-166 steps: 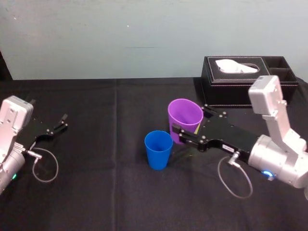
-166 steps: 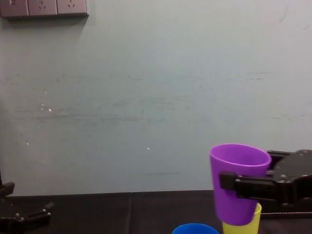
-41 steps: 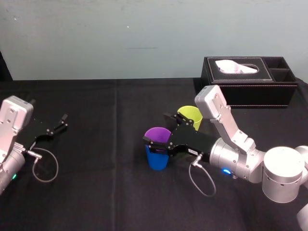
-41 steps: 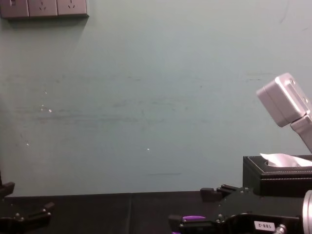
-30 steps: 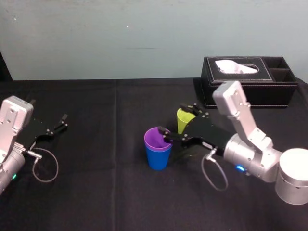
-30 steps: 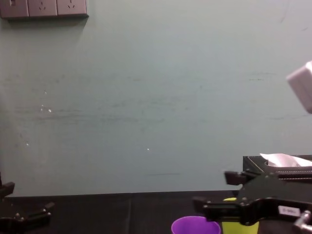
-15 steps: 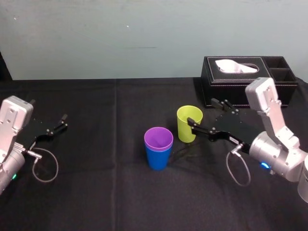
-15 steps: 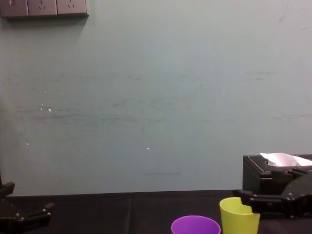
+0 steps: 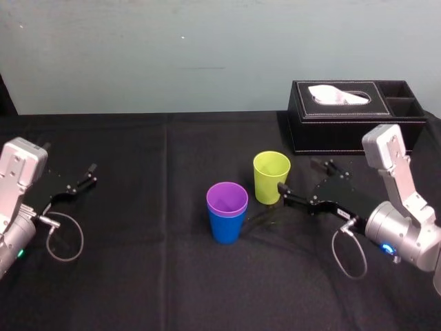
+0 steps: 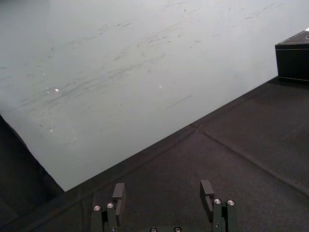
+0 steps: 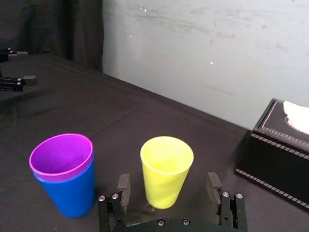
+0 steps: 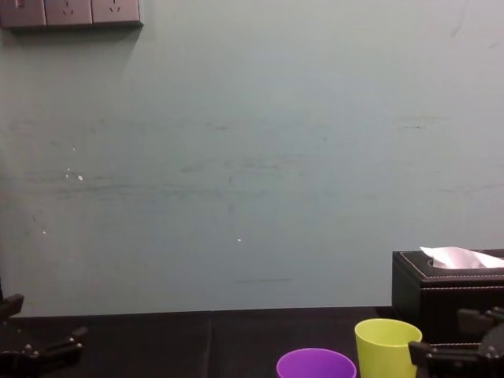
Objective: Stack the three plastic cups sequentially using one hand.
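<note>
The head view looks down on the black counter [image 9: 138, 276] to its back edge. The chest view sits low, facing the wall [image 12: 236, 157] across that edge. Each wrist view looks forward low over the cloth, past the left hand [image 10: 162, 187] or right hand [image 11: 168, 180]. Head, chest and right wrist views share the yellow-green cup [image 9: 271, 177].

I count three cups: purple cup [image 9: 227, 198], blue cup [image 9: 226, 228], yellow-green cup [image 9: 271, 177]. One tissue box [image 9: 344, 129]. Two pincers of mine: left pincer [image 9: 89, 174], right pincer [image 9: 303, 177].

The cloth [image 9: 138, 227] lies bare left of the blue cup [image 9: 227, 225]; tissue box [image 9: 358, 129] stands back right.
</note>
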